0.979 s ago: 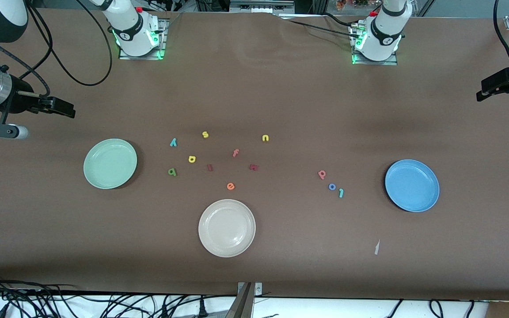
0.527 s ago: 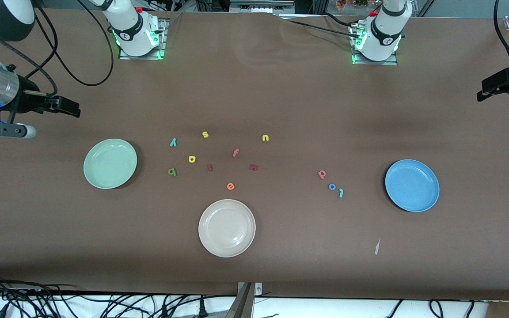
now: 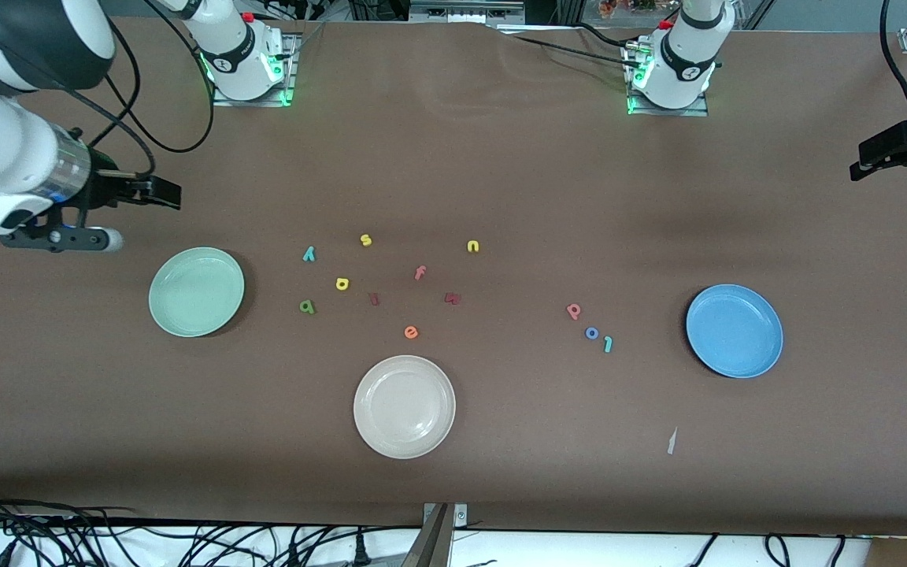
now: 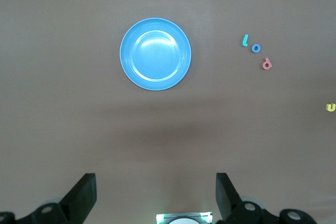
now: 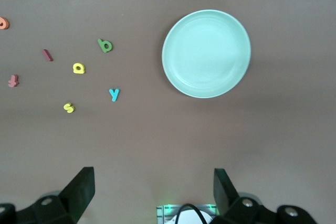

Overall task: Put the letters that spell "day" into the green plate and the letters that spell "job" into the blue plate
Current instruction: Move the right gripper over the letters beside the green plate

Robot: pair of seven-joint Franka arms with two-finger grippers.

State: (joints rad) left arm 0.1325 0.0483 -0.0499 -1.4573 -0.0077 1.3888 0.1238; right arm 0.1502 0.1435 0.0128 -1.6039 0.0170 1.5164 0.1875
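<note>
The pale green plate (image 3: 196, 291) (image 5: 206, 53) lies at the right arm's end of the table. Beside it are a teal "y" (image 3: 309, 253) (image 5: 114, 94), a dark green letter (image 3: 307, 306) (image 5: 105, 45) and a yellow rounded letter (image 3: 342, 283) (image 5: 79, 68). The blue plate (image 3: 734, 331) (image 4: 155, 54) lies at the left arm's end. Near it sit a salmon "b" (image 3: 573, 311) (image 4: 267, 65), a blue "o" (image 3: 592, 333) (image 4: 255, 48) and a teal "l" (image 3: 608, 343) (image 4: 244, 40). My right gripper (image 3: 156, 194) (image 5: 152, 182) hangs open and empty over bare table by the green plate. My left gripper (image 3: 898, 157) (image 4: 156, 184) waits open and empty over the table's edge.
A cream-white plate (image 3: 404, 406) lies nearest the front camera. Other letters are scattered mid-table: yellow "s" (image 3: 365, 240), yellow "n" (image 3: 473, 246), pink "f" (image 3: 420, 272), orange "e" (image 3: 411, 332) and two dark red ones (image 3: 374, 298). A paper scrap (image 3: 671, 441) lies near the blue plate.
My right arm has swung in from the table's end toward the green plate, its gripper still open. The left arm and all letters have stayed put.
</note>
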